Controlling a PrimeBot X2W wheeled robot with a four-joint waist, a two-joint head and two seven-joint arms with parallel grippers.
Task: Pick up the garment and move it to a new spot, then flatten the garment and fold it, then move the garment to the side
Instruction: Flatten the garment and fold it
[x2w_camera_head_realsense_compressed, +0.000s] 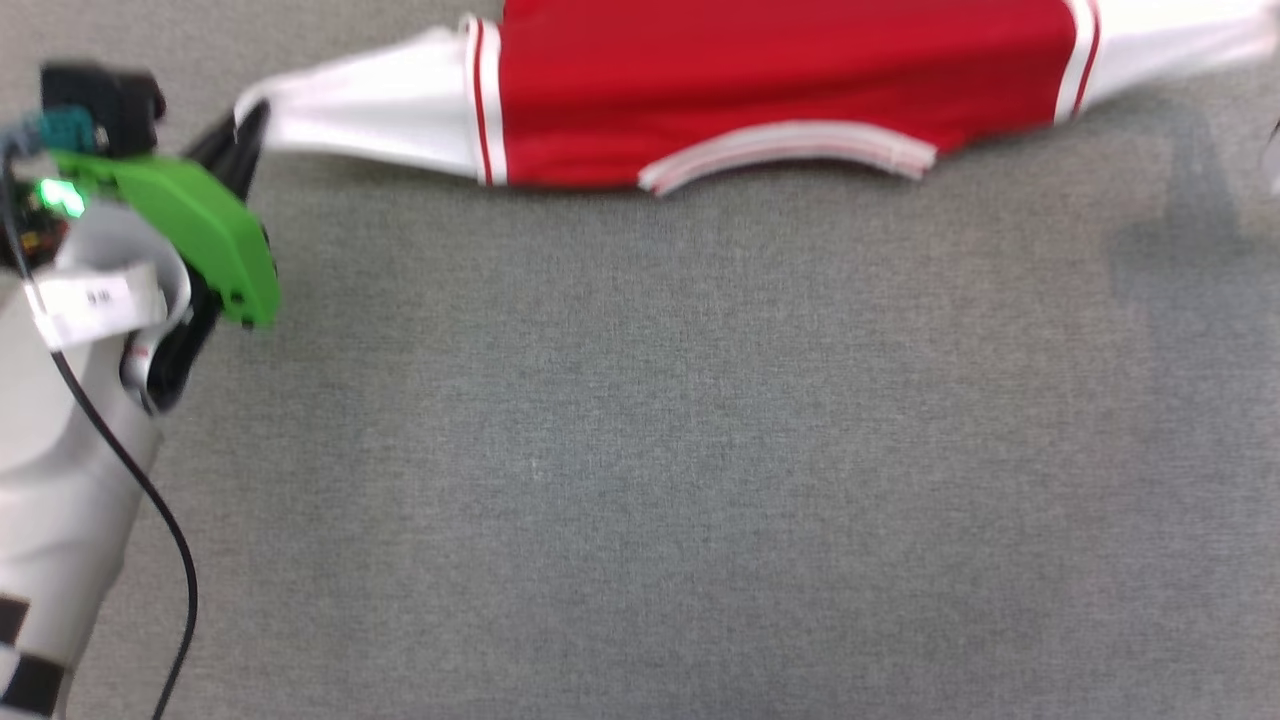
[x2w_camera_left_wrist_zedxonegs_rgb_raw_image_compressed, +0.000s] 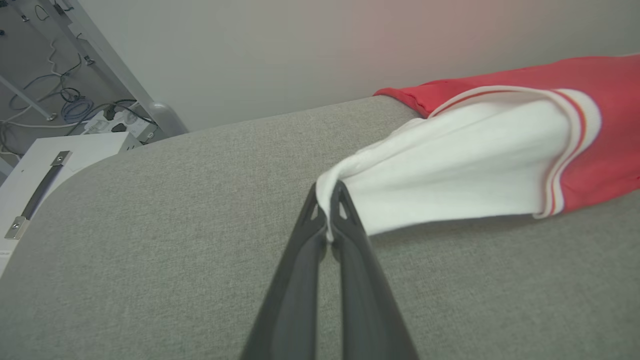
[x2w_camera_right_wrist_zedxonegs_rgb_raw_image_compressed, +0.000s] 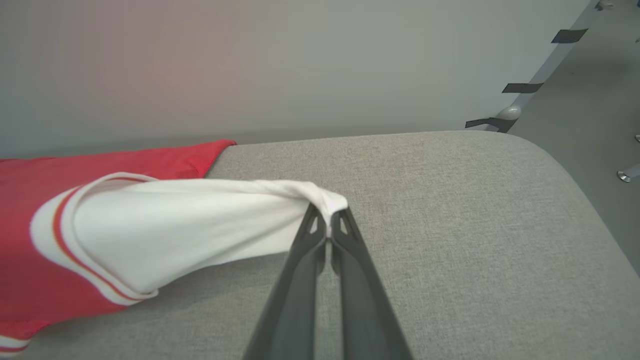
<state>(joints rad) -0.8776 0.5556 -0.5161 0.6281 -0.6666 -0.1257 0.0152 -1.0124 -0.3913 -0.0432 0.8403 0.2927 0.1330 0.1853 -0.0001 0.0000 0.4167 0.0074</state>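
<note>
With my left gripper (x2w_camera_left_wrist_zedxonegs_rgb_raw_image_compressed: 327, 200) and right gripper (x2w_camera_right_wrist_zedxonegs_rgb_raw_image_compressed: 327, 220) each pinched tight on a sleeve tip, I carry the shirt (x2w_camera_head_realsense_compressed: 780, 70) stretched along the table's (x2w_camera_head_realsense_compressed: 640, 450) far side, and next, I judge, comes lowering it flat.

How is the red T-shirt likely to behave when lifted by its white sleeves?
Probably floppy: the red soft-fabric T-shirt bunches and drapes where the left gripper and right gripper pinch its sleeves. Likely light: thin fingers hold it taut. Its body may drag on the grey fabric table.

Pale grey forearm (x2w_camera_head_realsense_compressed: 60, 480), bright green wrist cover (x2w_camera_head_realsense_compressed: 195, 225), black cable (x2w_camera_head_realsense_compressed: 193, 600), white label (x2w_camera_head_realsense_compressed: 95, 297), long dark fingers (x2w_camera_left_wrist_zedxonegs_rgb_raw_image_compressed: 297, 272)
</note>
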